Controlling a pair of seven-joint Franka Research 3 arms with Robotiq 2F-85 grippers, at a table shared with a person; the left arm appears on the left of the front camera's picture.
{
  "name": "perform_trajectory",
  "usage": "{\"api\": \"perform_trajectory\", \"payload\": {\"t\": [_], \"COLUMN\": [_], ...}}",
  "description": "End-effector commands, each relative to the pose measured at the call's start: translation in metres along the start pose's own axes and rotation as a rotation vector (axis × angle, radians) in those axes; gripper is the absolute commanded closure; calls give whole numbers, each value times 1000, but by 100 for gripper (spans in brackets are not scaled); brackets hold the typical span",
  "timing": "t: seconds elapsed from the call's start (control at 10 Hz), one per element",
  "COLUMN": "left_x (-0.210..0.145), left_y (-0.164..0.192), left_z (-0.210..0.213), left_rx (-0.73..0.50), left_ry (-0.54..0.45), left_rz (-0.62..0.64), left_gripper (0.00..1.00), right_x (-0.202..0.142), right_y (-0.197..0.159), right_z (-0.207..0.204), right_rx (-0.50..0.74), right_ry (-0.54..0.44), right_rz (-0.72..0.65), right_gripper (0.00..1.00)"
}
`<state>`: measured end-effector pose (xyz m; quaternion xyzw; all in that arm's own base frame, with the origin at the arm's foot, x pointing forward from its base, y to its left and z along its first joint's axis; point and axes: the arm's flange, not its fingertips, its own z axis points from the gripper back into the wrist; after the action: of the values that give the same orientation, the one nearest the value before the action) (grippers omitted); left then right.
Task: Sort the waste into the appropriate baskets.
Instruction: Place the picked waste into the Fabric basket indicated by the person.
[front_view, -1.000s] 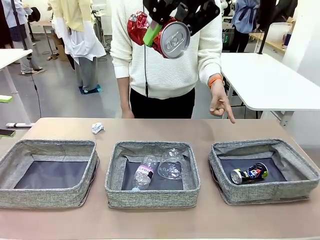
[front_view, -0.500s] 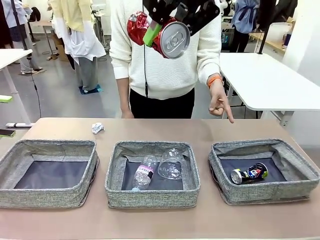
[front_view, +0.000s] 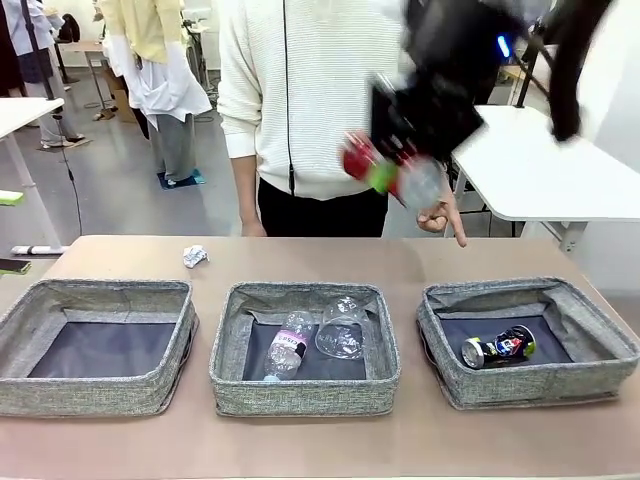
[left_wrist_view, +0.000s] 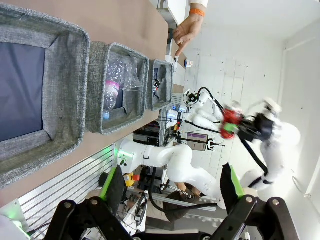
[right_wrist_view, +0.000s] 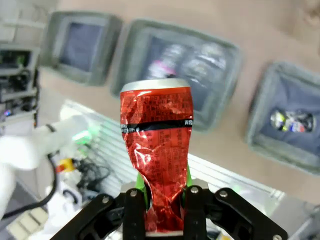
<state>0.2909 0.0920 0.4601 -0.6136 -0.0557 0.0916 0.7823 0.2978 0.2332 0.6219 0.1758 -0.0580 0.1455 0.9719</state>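
High above the table, between the middle and right baskets, my right gripper (front_view: 392, 176) is shut on the crushed red can (front_view: 362, 160) and blurred by motion. In the right wrist view the red can (right_wrist_view: 157, 145) stands upright between the closed fingers of that gripper (right_wrist_view: 160, 200). The left basket (front_view: 100, 395) holds nothing. A clear bottle (front_view: 289, 345) and a clear cup (front_view: 343, 328) lie in the middle basket (front_view: 300, 395). A black can (front_view: 500, 347) lies in the right basket (front_view: 530, 385). A paper ball (front_view: 195, 256) rests on the table. My left gripper (left_wrist_view: 170, 192) is open with nothing between its fingers.
A person in a white sweater stands at the far edge, one hand (front_view: 441, 213) pointing down toward the right basket. A white table (front_view: 540, 165) stands at the back right. The brown tabletop (front_view: 320, 440) is bare in front of the baskets.
My right arm has swung down and to the right with the red can, from high above the middle basket toward the right basket. The person's hand stays where it was.
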Motion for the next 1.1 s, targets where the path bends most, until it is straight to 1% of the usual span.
{"api": "perform_trajectory", "payload": {"t": [0.0,0.2,0.3,0.4,0.5,0.6,0.7,1.0], "left_x": [0,0,0,0,0,0,0,0], "left_y": [-1,-1,-1,-1,-1,-1,-1,-1], "left_z": [0,0,0,0,0,0,0,0], "left_rx": [-13,-13,-13,-13,-13,-13,-13,-13], "left_ry": [-6,-6,-6,-6,-6,-6,-6,-6], "left_rz": [-18,-18,-18,-18,-18,-18,-18,-18], "left_gripper": [0,0,0,0,0,0,0,0], "right_x": [-25,-40,-43,-48,-56,-64,-72,-81], "right_y": [-81,-149,-178,-200,-217,-229,-240,-250], "right_z": [-46,-73,-84,-93,-102,-110,-120,-129], "right_rx": [31,134,143,120,108,72,71,78], "right_ry": [-26,-102,-177,-243,-293,-287,-257,-226], "right_rz": [-111,-222,-381,-519,-630,-683,-719,-757], "right_gripper": [71,71,71,71,71,71,71,71]}}
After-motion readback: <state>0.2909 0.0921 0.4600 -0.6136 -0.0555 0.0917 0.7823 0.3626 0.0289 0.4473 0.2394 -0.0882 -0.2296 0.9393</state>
